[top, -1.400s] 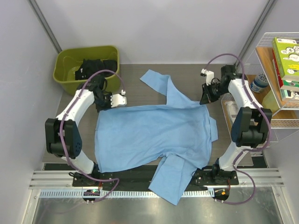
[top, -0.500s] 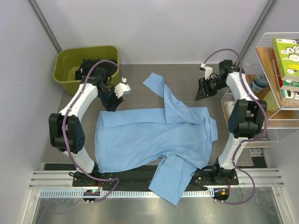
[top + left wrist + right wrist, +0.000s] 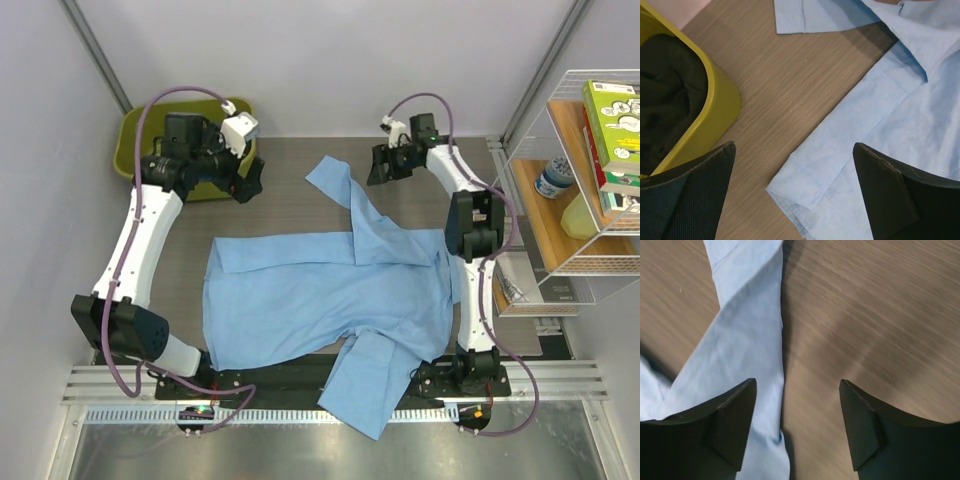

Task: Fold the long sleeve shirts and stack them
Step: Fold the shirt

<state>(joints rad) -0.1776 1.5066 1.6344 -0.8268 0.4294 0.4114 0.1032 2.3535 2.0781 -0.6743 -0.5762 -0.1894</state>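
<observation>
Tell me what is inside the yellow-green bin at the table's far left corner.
Inside the bin lies dark crumpled cloth. Whether it is one piece or several cannot be told, and the bin's floor is hidden beneath it.

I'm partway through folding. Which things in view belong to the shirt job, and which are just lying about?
Job:
- light blue shirt, spread on the table
- left gripper, open, holding nothing
- right gripper, open, holding nothing

Lying about:
- green bin with dark cloth inside
- wire shelf with books and a bottle
</observation>
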